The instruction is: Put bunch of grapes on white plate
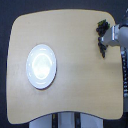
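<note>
The robot arm (119, 36) ran off the exterior view's right edge, so most of it was cut off. The gripper (102, 44) was too small and blurry to show its fingers. It hid part of the grapes (102, 23).

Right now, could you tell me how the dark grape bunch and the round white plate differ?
The small dark purple bunch of grapes is lumpy and far smaller than the glossy round white plate. The grapes lie beside the gripper near the table's far right corner; the plate sits left. Both rest on the wooden table.
</note>
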Robot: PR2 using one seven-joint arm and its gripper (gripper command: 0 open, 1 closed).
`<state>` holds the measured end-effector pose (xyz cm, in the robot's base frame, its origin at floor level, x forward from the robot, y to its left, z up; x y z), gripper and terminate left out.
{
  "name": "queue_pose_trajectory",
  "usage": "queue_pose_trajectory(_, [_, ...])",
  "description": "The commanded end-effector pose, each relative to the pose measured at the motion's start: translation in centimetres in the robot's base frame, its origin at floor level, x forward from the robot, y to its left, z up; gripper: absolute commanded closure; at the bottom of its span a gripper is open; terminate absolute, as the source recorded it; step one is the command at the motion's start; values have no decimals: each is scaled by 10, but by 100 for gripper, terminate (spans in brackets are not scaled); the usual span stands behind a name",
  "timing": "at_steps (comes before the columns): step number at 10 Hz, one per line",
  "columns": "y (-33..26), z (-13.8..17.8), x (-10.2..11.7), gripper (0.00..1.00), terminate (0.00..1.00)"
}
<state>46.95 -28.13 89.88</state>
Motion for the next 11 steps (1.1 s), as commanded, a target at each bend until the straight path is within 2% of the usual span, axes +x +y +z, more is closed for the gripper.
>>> queue_pose_trajectory(1, [0,0,0,0,0])
queue_pose_trajectory(3, [12,-11,16,0,0])
queue_pose_trajectory(5, [16,-25,47,0,0])
queue_pose_trajectory(7, [27,-39,68,0,0])
queue_pose_trajectory(11, [40,-82,94,0,0])
